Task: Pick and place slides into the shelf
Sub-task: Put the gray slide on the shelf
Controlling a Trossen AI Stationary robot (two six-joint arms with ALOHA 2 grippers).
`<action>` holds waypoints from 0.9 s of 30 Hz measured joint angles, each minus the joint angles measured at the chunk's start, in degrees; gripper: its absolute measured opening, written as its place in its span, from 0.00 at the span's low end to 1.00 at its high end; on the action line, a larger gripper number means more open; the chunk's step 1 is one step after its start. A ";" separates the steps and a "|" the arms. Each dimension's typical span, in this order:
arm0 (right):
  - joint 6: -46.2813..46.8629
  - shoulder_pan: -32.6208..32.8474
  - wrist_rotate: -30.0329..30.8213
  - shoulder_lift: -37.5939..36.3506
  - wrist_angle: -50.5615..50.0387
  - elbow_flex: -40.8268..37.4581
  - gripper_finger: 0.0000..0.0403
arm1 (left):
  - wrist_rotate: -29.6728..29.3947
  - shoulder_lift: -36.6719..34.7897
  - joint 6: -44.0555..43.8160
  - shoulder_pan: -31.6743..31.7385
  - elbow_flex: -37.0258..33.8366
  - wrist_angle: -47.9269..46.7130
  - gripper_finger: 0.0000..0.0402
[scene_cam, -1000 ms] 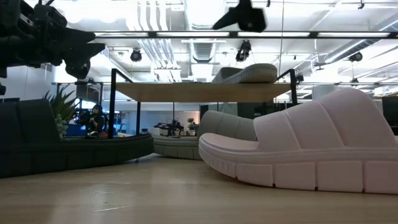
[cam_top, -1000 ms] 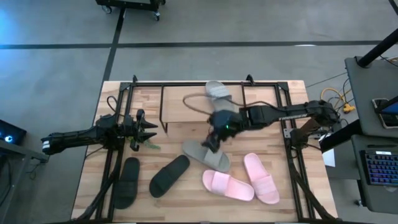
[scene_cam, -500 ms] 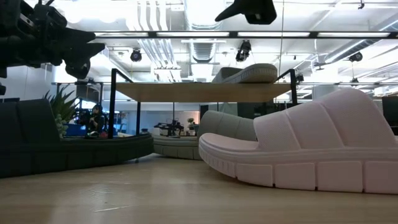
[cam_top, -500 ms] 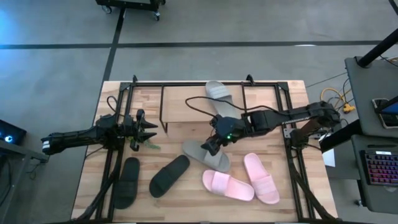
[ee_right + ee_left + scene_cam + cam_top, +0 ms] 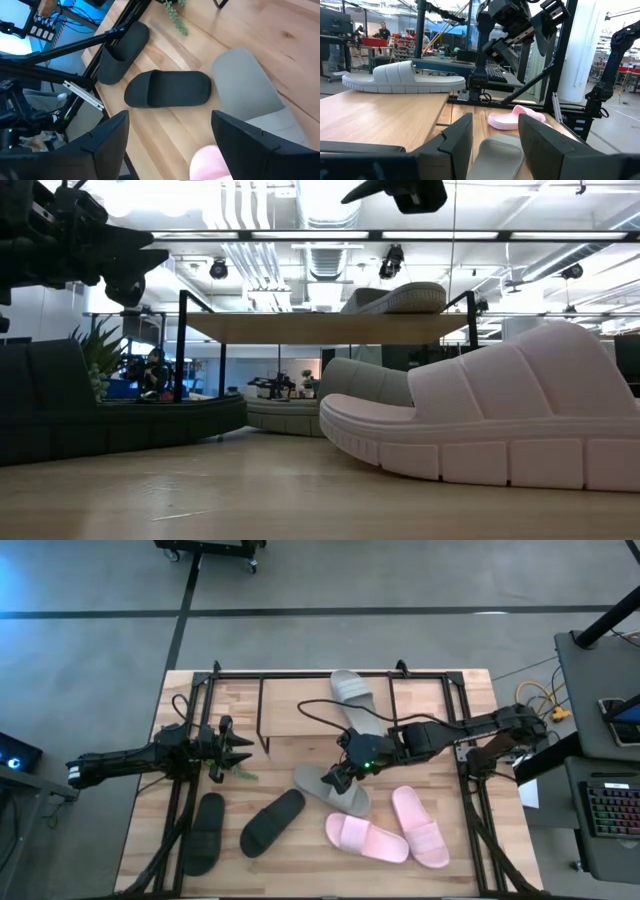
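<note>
So, going left to right: the left gripper (image 5: pixel 243 751) is parked at the left side of the table with its fingers apart and nothing in them, right by the little plant (image 5: pixel 232 773). Two black slides (image 5: pixel 204 832) (image 5: pixel 273 821) are laid out near the front left. One grey-green slide (image 5: pixel 350 692) is already sat on the shelf (image 5: pixel 300 718) top board at the far middle, while the other grey-green slide (image 5: pixel 331 790) is on the table, just in front. The right gripper (image 5: pixel 343 777) is held over that one's middle, jaws wide apart, nothing gripped. For a decent grab, one finger probably should be slipped under the strap, not pinched on the flat sole. Both pink slides (image 5: pixel 366 837) (image 5: pixel 419 826) are left at the front right.
</note>
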 joint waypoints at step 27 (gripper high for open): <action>19.26 15.28 -11.98 -0.39 -0.49 -1.86 0.59 | -2.32 -0.07 -22.36 0.01 -0.02 11.25 0.36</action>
